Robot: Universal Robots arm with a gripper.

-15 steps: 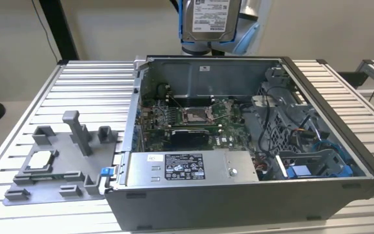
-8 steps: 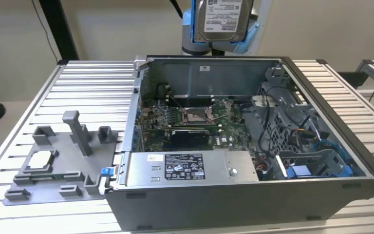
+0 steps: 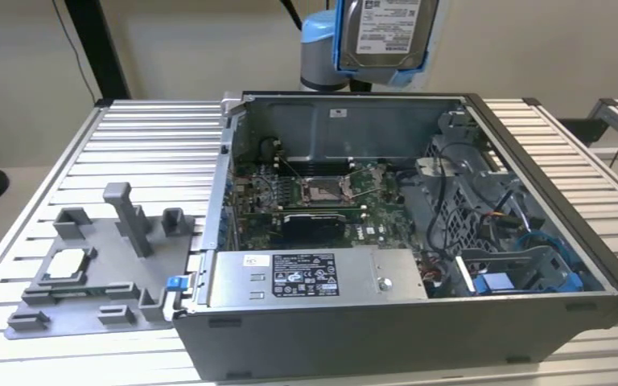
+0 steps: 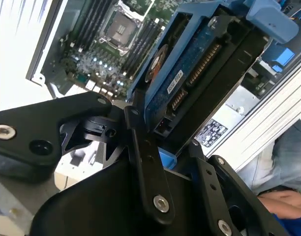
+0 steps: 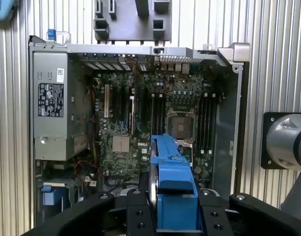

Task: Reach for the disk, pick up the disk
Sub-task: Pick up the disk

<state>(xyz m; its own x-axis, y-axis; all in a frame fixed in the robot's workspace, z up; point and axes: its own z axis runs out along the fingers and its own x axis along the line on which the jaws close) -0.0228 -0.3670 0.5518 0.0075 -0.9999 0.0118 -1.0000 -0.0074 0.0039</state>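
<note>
**Disk held high over the open case**

Black claw (image 4: 160, 142) fingers (image 4: 145, 157) clamp the blue-railed disk (image 4: 199, 64), apparently at its lower edge. At the exterior view's top centre, the disk (image 3: 386, 36) hangs upright above the open computer case (image 3: 395, 322) on the tabletop (image 3: 138, 145).

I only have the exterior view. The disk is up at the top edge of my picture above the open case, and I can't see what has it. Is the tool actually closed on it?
Observer: Yes. In the second wrist view the tool has its fingers clamped on the disk, which is lifted clear of the computer case.
Operator: Which face of the disk points toward the tool?
Observer: The connector end; the second wrist view shows its pins just above the fingers.
Operator: What lies under it?
Observer: In the first wrist view, the blue rails hang over the motherboard, close to the processor socket.
</note>
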